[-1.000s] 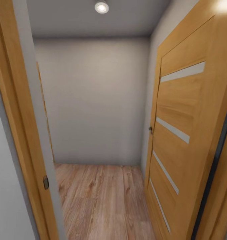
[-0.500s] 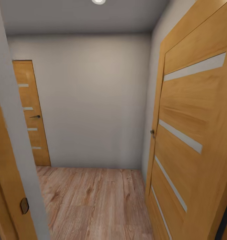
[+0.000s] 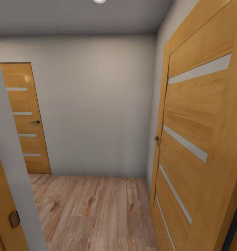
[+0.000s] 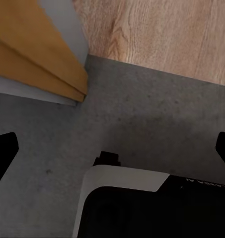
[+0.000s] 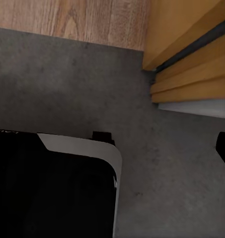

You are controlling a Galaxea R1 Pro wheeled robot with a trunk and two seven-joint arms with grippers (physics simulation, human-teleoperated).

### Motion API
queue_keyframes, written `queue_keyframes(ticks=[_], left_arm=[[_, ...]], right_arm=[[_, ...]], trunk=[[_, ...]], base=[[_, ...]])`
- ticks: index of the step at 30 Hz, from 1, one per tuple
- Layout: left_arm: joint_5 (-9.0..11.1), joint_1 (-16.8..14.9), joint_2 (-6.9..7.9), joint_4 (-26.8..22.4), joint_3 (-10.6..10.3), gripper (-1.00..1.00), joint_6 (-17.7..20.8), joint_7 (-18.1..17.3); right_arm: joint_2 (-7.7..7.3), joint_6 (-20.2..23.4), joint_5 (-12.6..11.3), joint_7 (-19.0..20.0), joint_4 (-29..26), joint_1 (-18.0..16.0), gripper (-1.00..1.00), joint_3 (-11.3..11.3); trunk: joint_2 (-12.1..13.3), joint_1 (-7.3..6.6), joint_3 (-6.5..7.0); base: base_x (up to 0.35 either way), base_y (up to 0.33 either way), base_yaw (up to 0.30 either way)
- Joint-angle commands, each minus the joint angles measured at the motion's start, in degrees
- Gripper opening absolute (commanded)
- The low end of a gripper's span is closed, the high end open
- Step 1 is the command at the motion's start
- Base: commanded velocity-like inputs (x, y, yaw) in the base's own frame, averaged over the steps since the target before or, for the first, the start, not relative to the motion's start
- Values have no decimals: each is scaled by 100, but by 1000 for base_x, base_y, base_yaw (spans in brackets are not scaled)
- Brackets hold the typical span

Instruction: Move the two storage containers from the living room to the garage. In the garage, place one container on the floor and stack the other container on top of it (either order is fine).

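Observation:
No orange-red storage container is in view. In the left wrist view my left gripper (image 4: 112, 148) is open, its black fingertips (image 4: 3, 153) at both picture edges, with nothing between them over dark grey concrete floor (image 4: 157, 114). In the right wrist view my right gripper (image 5: 112, 148) also looks open and holds nothing; one black fingertip (image 5: 224, 148) shows, the other merges with my black-and-white base (image 5: 52, 188). Both wrist views show the concrete meeting light wood planks (image 5: 67, 20) at a door threshold.
Ahead is a small hallway with wood plank flooring (image 3: 94, 209) and a plain grey wall (image 3: 97, 104). An open wooden door (image 3: 198, 139) stands close on the right. The door frame (image 3: 7, 195) is close on the left. A closed wooden door (image 3: 24, 118) sits at the far left.
The whole head view has shifted: I have moved forward toward the doorway. The left frame has slid out toward the edge, uncovering the closed door at the far left.

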Motion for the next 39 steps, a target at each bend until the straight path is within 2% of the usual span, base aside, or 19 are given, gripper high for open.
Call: queue_keyframes(ticks=[1,5,16,27,39], left_arm=[[39,-3,-2,0,-48,100,-13,18],[39,-3,-3,0,-50,100,-13,19],[46,-3,-7,0,-48,100,-15,21],[48,-3,-19,0,-44,100,-13,36],[50,-3,-3,0,-47,100,-6,37]], right_arm=[[-1,-26,39,-11,16,-8,100,23],[-1,-28,41,-11,16,-8,100,23],[-1,-26,43,-11,16,-8,100,32],[-10,-8,54,-11,16,-8,100,26],[-10,-21,60,-11,16,-8,100,23]], trunk=[[-5,1,-9],[-5,1,-9],[-5,1,-9],[-5,1,-9],[-5,1,-9]], base=[[0,-45,0],[0,-16,69],[0,-1,234],[7,0,34],[269,0,0]])
